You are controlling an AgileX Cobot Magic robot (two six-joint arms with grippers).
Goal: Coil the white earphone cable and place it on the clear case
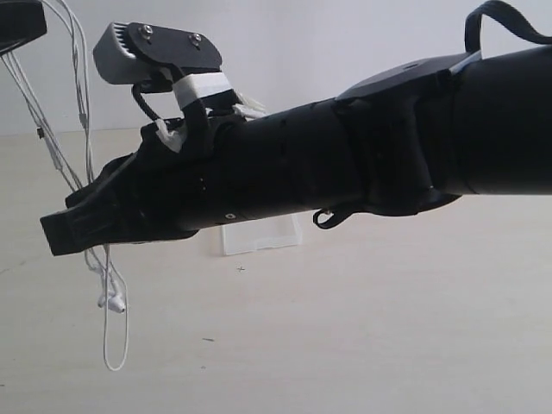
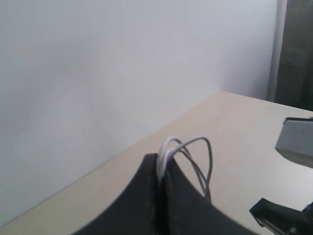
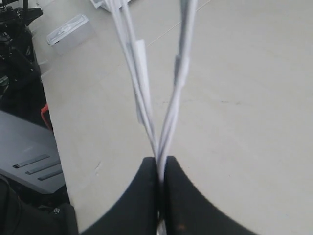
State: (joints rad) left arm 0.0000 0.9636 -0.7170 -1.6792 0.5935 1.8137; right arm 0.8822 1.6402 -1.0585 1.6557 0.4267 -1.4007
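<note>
1. Now the left gripper (image 2: 161, 162) is clamped shut on looped strands of the cable (image 2: 200, 152), held high above the table (image 2: 234, 127).
2. The right gripper (image 3: 160, 164) pinches the same strands lower down, jaws closed.
3. The earbuds (image 1: 112, 301) dangle over the table's left part.
4. The case (image 1: 259, 235) sits mid-table, partly hidden by the right arm (image 1: 345, 164).

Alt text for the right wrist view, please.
The black right claw is shut on several strands of the thin white earphone cable, which fan out from it in two bundles. The small clear plastic case lies apart on the beige table.
</note>
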